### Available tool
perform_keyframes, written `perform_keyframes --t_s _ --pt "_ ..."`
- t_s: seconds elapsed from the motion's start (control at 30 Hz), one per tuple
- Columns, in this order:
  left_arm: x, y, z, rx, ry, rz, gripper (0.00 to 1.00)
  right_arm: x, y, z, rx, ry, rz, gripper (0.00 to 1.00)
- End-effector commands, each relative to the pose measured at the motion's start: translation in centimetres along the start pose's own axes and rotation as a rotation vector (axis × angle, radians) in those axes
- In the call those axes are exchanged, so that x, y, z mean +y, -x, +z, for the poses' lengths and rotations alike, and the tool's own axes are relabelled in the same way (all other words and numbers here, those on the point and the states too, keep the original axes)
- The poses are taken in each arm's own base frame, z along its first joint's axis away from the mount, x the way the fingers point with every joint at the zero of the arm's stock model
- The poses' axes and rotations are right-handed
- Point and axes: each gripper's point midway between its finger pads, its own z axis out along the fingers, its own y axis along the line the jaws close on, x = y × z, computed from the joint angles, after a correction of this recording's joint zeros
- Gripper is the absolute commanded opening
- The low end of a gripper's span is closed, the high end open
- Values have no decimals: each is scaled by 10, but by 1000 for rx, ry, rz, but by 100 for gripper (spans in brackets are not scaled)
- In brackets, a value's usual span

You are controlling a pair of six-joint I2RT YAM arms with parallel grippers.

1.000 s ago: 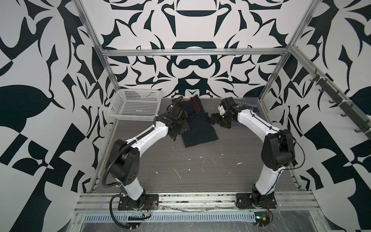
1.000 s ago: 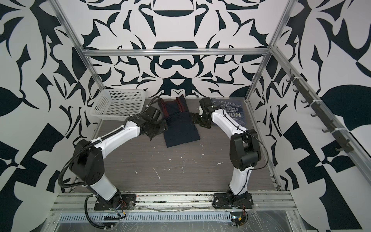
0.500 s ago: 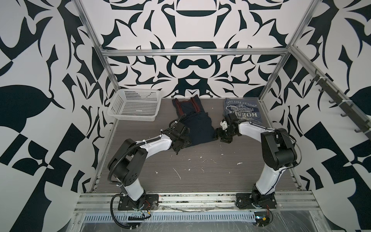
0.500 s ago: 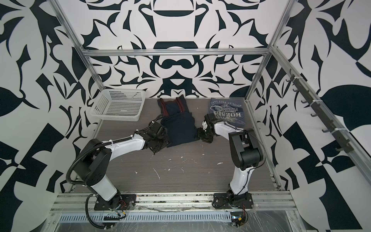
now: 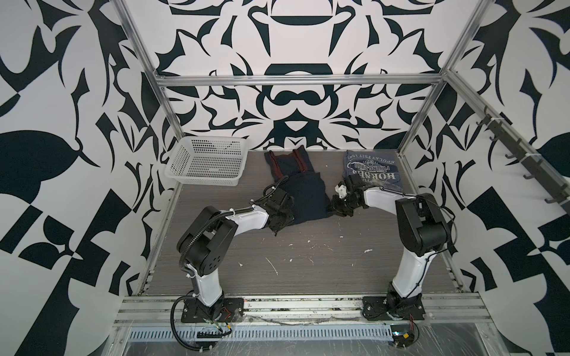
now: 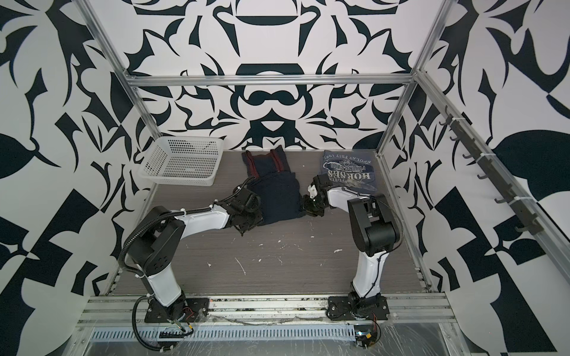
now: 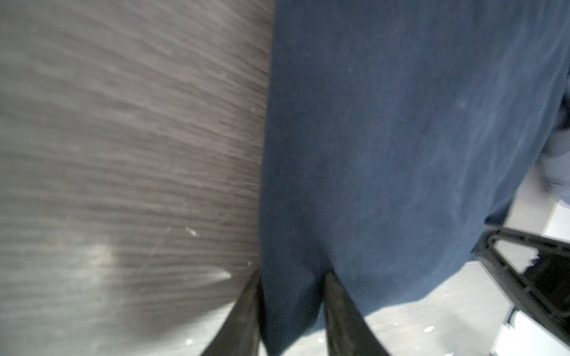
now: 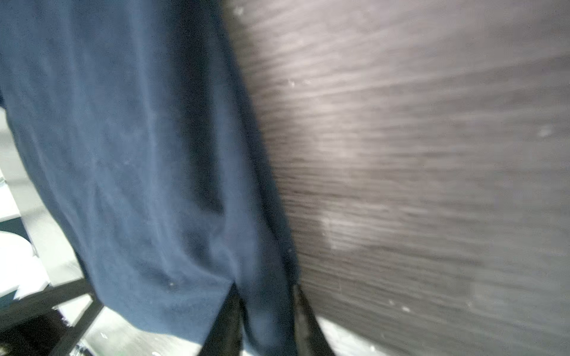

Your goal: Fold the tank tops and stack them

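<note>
The dark navy tank top point(image 5: 307, 197) lies flat mid-table in both top views, its red-trimmed straps point(image 6: 266, 161) toward the back wall. My left gripper point(image 5: 282, 220) is at its near left hem corner and my right gripper point(image 5: 334, 209) at its near right corner. In the left wrist view navy cloth point(image 7: 385, 138) fills the gap of my left gripper point(image 7: 293, 277), which is still closing on it. The right wrist view shows my right gripper point(image 8: 265, 289) still closing on the hem point(image 8: 138, 154) likewise. The grey-blue tank top point(image 5: 373, 169) lies folded at the back right, white print up.
A white perforated basket point(image 5: 206, 160) stands at the back left by the metal frame post. Small white scraps point(image 5: 271, 265) dot the wood-grain table point(image 5: 308, 271) in front. The right forearm point(image 6: 342, 197) reaches just in front of the grey-blue top.
Both grippers came from the sides of the navy top toward me to its near hem corners, and their jaws are closing on the cloth. The grey-blue top is now uncovered.
</note>
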Motion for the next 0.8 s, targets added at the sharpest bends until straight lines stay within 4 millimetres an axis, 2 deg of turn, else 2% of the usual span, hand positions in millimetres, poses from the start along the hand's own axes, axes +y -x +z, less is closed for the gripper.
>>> perform_keyframes --t_s 0.0,0.07,0.2,0.3,0.47,0.57,0.63,0.7,0.77 --pt "10 -4 5 19 45 -1 24 5 -10 -10 1 9 8 10" --pt "10 -5 -2 8 55 9 17 7 -15 -16 -8 8 9 1" --pt "9 -13 -30 -32 86 66 4 5 -30 -36 -23 -12 16 0" --pt "8 -31 -51 -46 104 117 0 3 -50 -52 -25 -22 21 0" --pt "11 -63 -87 -49 109 174 0 5 -89 -86 -39 -29 33 0" --pt "2 -78 -114 -44 55 180 0 19 -107 -113 -57 -8 33 0" --pt "-9 -83 -136 -55 4 182 0 33 -111 -132 -96 22 24 0" --pt "-23 -83 -162 -55 -86 158 2 51 -109 -153 -130 58 12 0" --pt "-31 -81 -178 -65 -131 129 5 69 -103 -171 -159 85 -2 0"
